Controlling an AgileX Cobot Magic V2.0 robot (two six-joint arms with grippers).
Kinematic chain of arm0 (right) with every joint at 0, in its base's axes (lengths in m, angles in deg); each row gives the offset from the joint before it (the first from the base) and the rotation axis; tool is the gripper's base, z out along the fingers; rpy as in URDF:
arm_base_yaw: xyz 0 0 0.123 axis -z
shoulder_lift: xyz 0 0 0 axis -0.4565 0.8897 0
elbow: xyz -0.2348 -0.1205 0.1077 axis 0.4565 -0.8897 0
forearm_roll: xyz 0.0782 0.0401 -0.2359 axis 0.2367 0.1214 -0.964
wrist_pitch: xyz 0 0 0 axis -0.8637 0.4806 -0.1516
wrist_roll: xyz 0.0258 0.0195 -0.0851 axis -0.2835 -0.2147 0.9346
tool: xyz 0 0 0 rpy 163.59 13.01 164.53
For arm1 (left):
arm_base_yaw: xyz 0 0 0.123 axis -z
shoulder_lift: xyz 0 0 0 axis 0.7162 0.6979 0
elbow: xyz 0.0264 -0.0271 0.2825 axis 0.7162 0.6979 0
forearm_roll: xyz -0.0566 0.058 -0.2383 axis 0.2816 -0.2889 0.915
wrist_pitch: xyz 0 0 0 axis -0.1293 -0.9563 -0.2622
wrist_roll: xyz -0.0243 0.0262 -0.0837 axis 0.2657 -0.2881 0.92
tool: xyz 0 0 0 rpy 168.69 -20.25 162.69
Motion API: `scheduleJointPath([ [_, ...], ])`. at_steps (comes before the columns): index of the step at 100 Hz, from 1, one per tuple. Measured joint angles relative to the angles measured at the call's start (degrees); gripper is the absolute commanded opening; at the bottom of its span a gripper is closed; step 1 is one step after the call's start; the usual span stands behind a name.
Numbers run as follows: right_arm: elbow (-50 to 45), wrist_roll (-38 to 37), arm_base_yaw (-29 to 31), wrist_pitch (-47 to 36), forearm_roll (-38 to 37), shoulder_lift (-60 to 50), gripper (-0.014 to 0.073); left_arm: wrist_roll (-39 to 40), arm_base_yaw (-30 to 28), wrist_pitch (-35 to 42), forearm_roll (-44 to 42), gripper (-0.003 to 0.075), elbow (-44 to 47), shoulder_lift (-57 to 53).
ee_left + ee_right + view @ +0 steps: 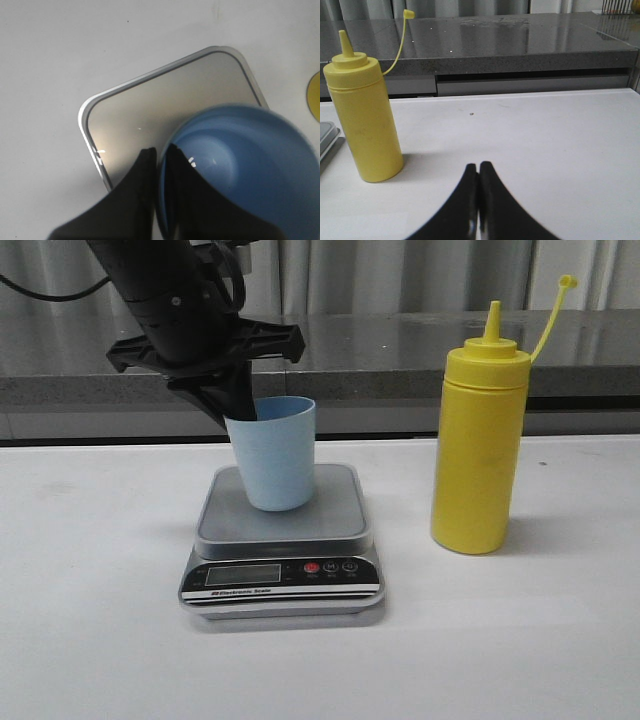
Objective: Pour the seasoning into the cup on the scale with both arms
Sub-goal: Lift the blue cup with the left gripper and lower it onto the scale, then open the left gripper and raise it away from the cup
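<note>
One light blue cup (272,455), one digital kitchen scale (282,540), one yellow squeeze bottle (480,445), two black grippers (232,405) (479,172).

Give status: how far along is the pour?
Done: cup sits on the scale. In hand: left pincer pinches the cup's rim. Left: seasoning bottle stands untouched, uncapped; right pincer is shut, empty. Cup looks empty.

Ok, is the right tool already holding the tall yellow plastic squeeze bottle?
No: in the right wrist view the right tool is shut on nothing, with the tall yellow plastic squeeze bottle standing apart.
</note>
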Motion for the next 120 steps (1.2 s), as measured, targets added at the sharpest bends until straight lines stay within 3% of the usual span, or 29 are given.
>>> scheduleJointPath([
  [39,0.0,0.0,0.0,0.0,0.0,0.0,-0.0067,0.0,0.0,0.0,0.2,0.0008,-0.2,0.2],
  [51,0.0,0.0,0.0,0.0,0.0,0.0,-0.0067,-0.4,0.0,0.0,0.2,0.0151,-0.2,0.2],
  [64,0.0,0.0,0.0,0.0,0.0,0.0,-0.0067,-0.6,0.0,-0.6,0.2,0.0397,-0.1,1.0],
  [77,0.0,0.0,0.0,0.0,0.0,0.0,-0.0067,-0.7,0.1,-0.9,0.2,0.0525,-0.1,1.1],
  [120,0.0,0.0,0.0,0.0,0.0,0.0,-0.0067,-0.4,0.1,-0.9,0.2,0.0532,-0.1,-4.9],
])
